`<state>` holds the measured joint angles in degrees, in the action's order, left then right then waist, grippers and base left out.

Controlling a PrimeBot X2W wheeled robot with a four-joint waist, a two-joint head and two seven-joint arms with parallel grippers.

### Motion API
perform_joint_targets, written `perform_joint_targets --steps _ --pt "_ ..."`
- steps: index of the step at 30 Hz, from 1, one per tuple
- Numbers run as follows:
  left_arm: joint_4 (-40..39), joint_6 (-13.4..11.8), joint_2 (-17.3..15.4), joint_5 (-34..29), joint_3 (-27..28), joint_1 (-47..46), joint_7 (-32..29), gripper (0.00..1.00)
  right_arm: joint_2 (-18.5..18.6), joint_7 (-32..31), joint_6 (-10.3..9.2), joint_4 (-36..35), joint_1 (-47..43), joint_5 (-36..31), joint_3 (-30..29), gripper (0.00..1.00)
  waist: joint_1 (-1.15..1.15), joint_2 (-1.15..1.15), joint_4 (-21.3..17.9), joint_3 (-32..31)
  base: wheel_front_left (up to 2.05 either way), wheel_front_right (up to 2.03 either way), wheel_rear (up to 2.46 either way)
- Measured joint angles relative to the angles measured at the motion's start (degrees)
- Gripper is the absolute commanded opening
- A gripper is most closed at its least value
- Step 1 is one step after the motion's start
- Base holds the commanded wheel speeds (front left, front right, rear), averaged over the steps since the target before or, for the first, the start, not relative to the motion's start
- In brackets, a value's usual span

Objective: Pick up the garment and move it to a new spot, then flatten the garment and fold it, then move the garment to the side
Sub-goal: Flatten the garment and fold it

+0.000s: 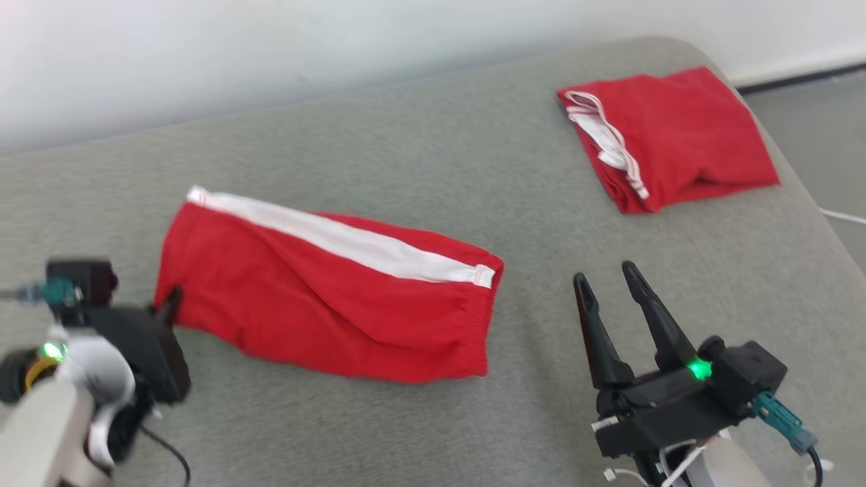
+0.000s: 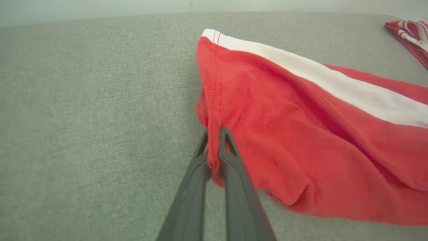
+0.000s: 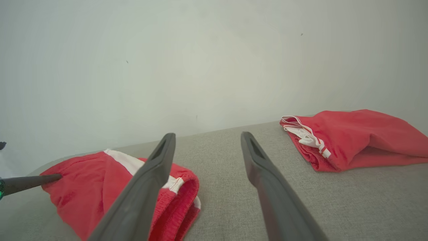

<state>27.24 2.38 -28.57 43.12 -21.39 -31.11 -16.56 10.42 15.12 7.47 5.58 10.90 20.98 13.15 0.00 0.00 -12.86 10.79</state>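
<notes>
**Inspector:** Where does the garment lie?

**Assessor:** The red cloth shorts with a white side stripe (image 1: pixel 325 297) lie lengthwise on the grey woven-fabric surface (image 1: pixel 473 169), left of centre in the head view; they are rumpled, not flat; the elastic waistband faces the robot's right, the leg hem its left.

**Inspector:** State of the left tool?

**Assessor:** The left tool (image 2: pixel 214 134) is clenched on the shorts at the leg hem; the left wrist view shows red cloth pinched between its two dark fingers (image 2: pixel 234 167); judged purpose, to anchor that end so the cloth can be drawn taut.

**Inspector:** And the right?

**Assessor:** The right tool (image 1: pixel 605 272) is released, fingers spread, grasping nothing; it hovers near the waistband end, apart from the cloth; judged to be placed for taking the opposite end, since two holds would allow stretching.

**Inspector:** Other items?

**Assessor:** A folded red garment with white trim (image 1: pixel 676 135) lies at the far right corner, well apart from both tools; possibly the set-aside place, unconfirmed.

**Inspector:** Stage?

**Assessor:** Judged at flattening; whether the shorts are already doubled along their length I cannot tell; the risk is the hem slipping from so narrow a pinch.
</notes>
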Motion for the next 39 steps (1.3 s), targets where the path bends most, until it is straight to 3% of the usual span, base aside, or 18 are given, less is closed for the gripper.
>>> perform_joint_targets --steps 14,15,16,17,26,39 --pt "-12.9 -6.3 2.9 3.6 1.6 19.0 5.2 0.0 -0.1 0.0 0.0 0.8 -5.8 -0.3 -3.6 1.0 -0.01 0.0 7.3 -4.4 0.0 0.0 0.0" --pt "-13.1 -6.6 2.9 3.1 1.7 19.5 6.7 0.27 -0.2 -0.1 0.0 0.9 -5.9 -0.4 -3.6 1.0 -0.01 0.0 7.7 -4.6 0.0 0.0 0.0" --pt "-13.5 -6.9 3.1 2.5 2.0 19.8 8.6 0.89 -0.2 -0.2 0.0 1.0 -5.9 -0.4 -3.6 1.0 0.0 0.0 7.9 -4.9 0.0 0.0 0.0" --pt "-13.8 -7.2 3.4 2.1 2.5 19.9 10.7 1.0 -0.2 -0.4 0.0 0.9 -5.9 -0.4 -3.6 1.0 -0.01 0.0 8.1 -5.2 0.0 0.0 0.0" --pt "-15.9 -10.7 4.3 -3.9 7.2 21.0 28.6 1.0 0.0 -1.5 0.0 -0.1 -5.9 -0.9 -5.3 1.0 -0.01 0.0 9.0 -7.2 0.0 0.0 0.0" --pt "-26.5 -18.0 4.6 -16.2 14.0 26.9 31.6 1.0 0.0 -2.5 0.0 -1.2 -7.6 -1.5 -7.9 1.0 0.0 0.0 10.5 -9.3 0.0 0.0 0.0"
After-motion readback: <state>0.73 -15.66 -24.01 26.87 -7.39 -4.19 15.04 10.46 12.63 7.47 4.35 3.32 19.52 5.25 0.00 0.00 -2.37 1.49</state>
